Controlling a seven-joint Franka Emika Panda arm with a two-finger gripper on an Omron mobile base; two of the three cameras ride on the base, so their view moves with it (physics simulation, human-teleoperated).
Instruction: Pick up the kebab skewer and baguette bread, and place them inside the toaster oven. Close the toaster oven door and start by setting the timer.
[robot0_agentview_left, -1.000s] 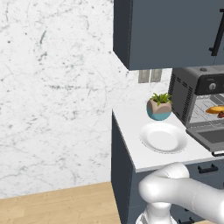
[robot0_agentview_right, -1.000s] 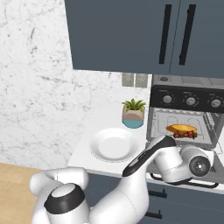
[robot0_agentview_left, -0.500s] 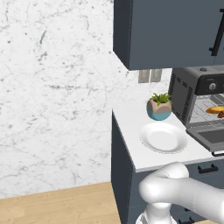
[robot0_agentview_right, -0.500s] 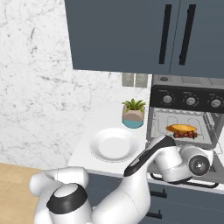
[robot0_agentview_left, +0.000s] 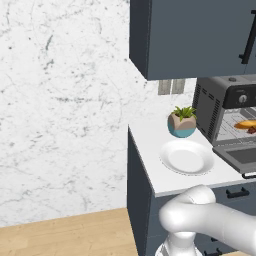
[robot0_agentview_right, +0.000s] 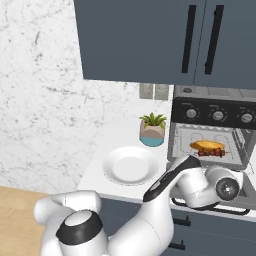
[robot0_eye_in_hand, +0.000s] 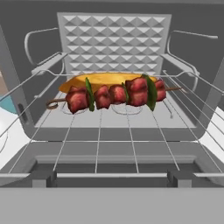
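Observation:
The toaster oven (robot0_agentview_right: 215, 112) stands on the counter with its door (robot0_agentview_left: 242, 156) folded down flat. On its wire rack (robot0_eye_in_hand: 131, 131) lies the golden baguette bread (robot0_eye_in_hand: 105, 79), and the kebab skewer (robot0_eye_in_hand: 109, 95) of reddish meat chunks rests just in front of it. Both also show inside the cavity as the baguette (robot0_agentview_right: 207, 145) and the skewer (robot0_agentview_right: 212, 151). My gripper (robot0_agentview_right: 226, 186) hovers low over the lowered door, facing into the cavity, open and holding nothing. Its fingertips are hidden.
A white plate (robot0_agentview_left: 186, 157) sits bare on the white counter (robot0_agentview_left: 150, 150) left of the oven, with a small potted plant (robot0_agentview_left: 182, 121) behind it. Three round knobs (robot0_agentview_right: 218, 115) line the oven's top panel. Dark blue-grey cabinets (robot0_agentview_right: 150, 40) hang overhead.

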